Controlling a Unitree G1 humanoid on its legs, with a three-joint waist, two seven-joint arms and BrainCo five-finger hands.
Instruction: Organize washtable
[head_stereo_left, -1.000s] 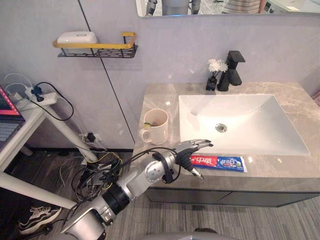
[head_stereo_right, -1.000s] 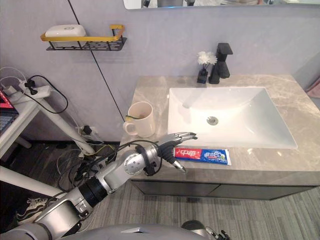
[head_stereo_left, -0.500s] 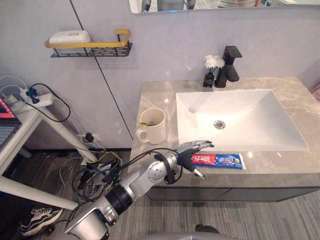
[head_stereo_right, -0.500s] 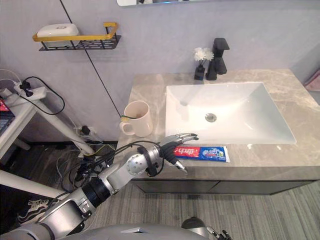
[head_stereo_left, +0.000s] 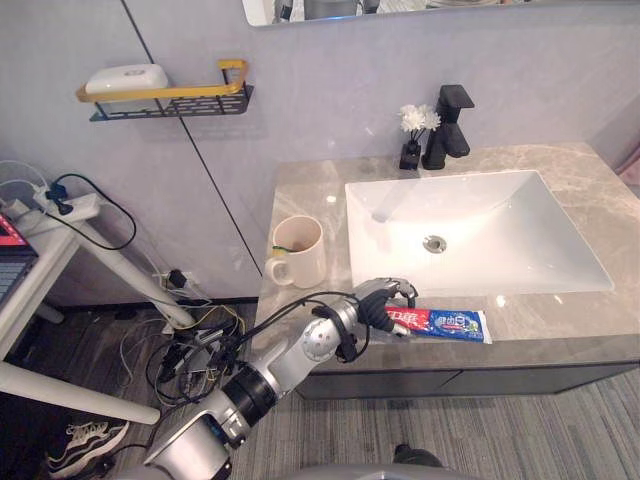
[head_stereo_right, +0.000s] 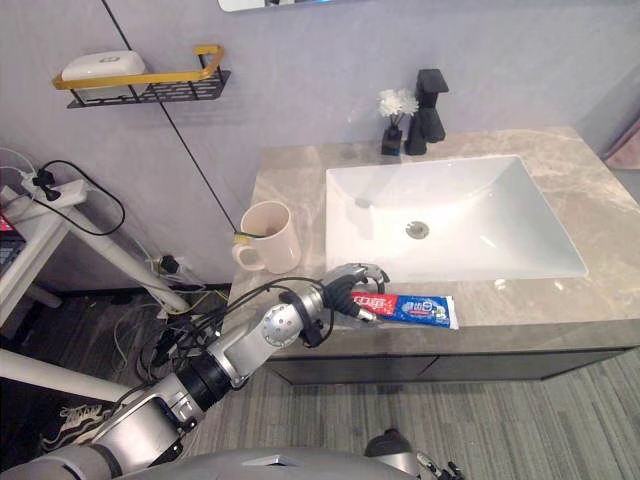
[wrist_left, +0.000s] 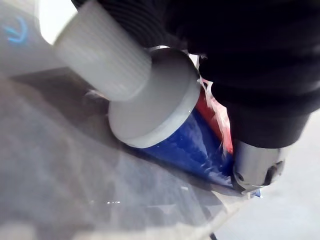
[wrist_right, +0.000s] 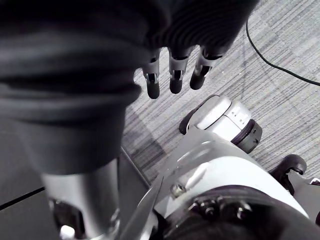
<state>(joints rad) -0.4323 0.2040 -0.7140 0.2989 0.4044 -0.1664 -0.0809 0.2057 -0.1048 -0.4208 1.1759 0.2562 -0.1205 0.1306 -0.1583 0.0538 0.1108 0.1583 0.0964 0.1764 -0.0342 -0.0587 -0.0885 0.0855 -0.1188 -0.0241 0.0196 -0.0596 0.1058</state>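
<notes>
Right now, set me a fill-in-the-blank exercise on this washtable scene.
The left hand is curled round the toothpaste tube at its ___ end.
The tube lies on the counter in ___ of the sink.
The mug stands to the sink's ___.
The right hand hangs ___, holding nothing.
Missing words: cap; front; left; open.

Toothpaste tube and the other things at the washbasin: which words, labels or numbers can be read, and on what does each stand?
toothpaste tube: white print on its red part and more print on its blue part, too small to read; the left hand curls over its cap end.
Left wrist view, same tube: print blurred, unreadable.
mug: no print visible.
Nothing readable elsewhere.
</notes>
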